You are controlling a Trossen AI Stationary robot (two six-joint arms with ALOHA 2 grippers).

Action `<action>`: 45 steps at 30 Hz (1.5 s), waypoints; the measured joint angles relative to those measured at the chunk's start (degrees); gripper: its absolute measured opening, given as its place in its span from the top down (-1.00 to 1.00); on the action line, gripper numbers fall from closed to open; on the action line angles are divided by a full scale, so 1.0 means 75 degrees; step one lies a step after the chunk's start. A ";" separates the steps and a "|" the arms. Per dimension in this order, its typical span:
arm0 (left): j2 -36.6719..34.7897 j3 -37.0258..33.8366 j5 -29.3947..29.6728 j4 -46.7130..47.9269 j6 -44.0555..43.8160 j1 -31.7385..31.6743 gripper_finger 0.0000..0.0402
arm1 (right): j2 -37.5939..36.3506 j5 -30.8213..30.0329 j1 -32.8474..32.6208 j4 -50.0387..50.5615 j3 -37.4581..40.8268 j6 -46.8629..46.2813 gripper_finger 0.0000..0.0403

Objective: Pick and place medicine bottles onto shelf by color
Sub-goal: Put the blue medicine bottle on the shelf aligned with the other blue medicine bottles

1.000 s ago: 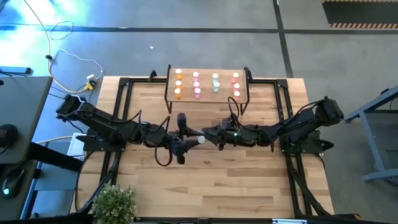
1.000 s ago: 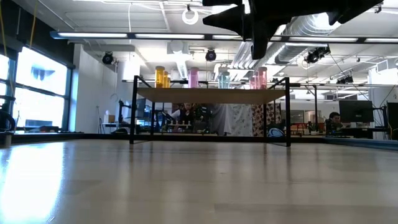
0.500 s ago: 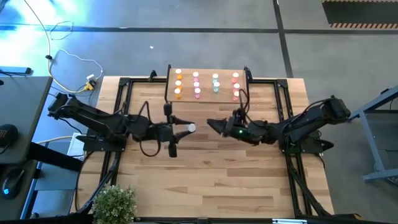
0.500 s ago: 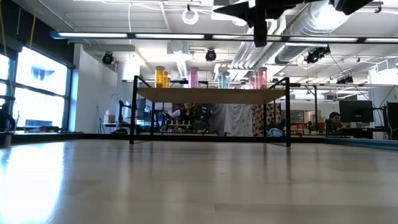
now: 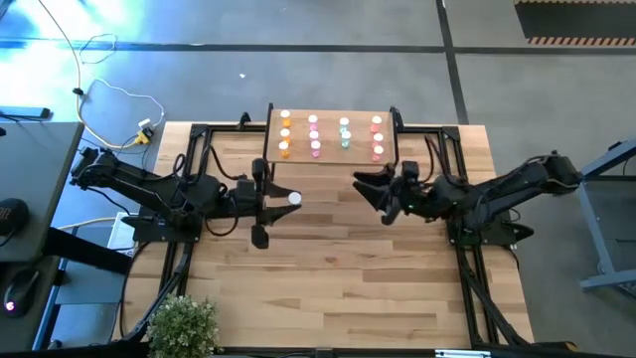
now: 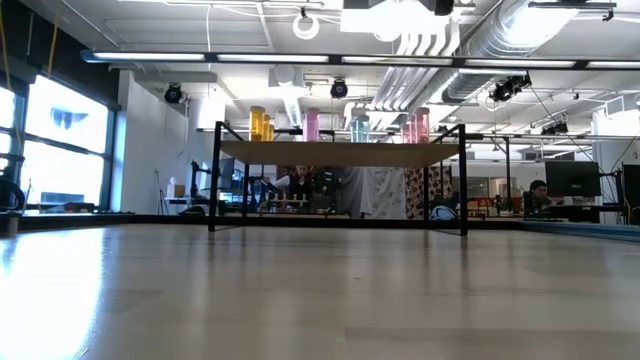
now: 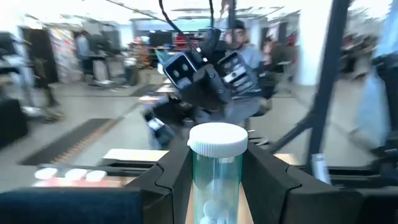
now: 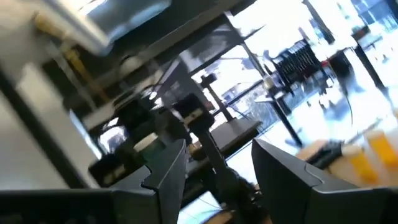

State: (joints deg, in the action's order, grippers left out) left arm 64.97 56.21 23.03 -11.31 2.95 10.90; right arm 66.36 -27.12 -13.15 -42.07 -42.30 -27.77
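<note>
Left tool [image 5: 281, 198] is pinching a teal-green medicine bottle [image 7: 217, 176] upright near the surface's middle, probably about to hand it to the right tool; right tool [image 5: 364, 188] is hanging spread, empty.

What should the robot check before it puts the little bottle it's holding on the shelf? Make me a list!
1. Bottle held firm in the left gripper: ok, fingers press both its sides.
2. Bottle colour known: ok, teal-green with a white cap.
3. Teal column on the shelf has a free spot: cannot tell, the teal bottles sit in the third column, but the gap beside them is hard to judge.
4. Right gripper in place to take the bottle: not yet, it hovers just in front of the shelf.
5. Right gripper empty: ok, nothing between its fingers.
6. Bottles already on the shelf standing upright: ok.
</note>
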 joint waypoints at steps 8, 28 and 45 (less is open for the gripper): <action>0.0288 0.0000 -0.0531 -0.0157 -0.1165 -0.0001 0.43 | -0.0813 0.1108 0.0133 0.0959 0.0000 0.1986 0.14; 0.2167 0.0000 -0.0585 -0.2955 -0.1574 -0.0572 0.43 | -0.0884 0.2683 0.0321 0.6284 -0.2020 0.2763 0.03; 0.3008 0.0006 -0.0670 -0.3913 -0.1593 -0.0768 0.43 | 0.0220 0.3248 0.0519 0.6090 -0.2104 0.2413 0.03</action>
State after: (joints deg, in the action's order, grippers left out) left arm 87.53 56.25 18.00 -40.65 -8.99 5.15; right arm 68.01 -2.76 -9.26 3.60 -58.08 -9.67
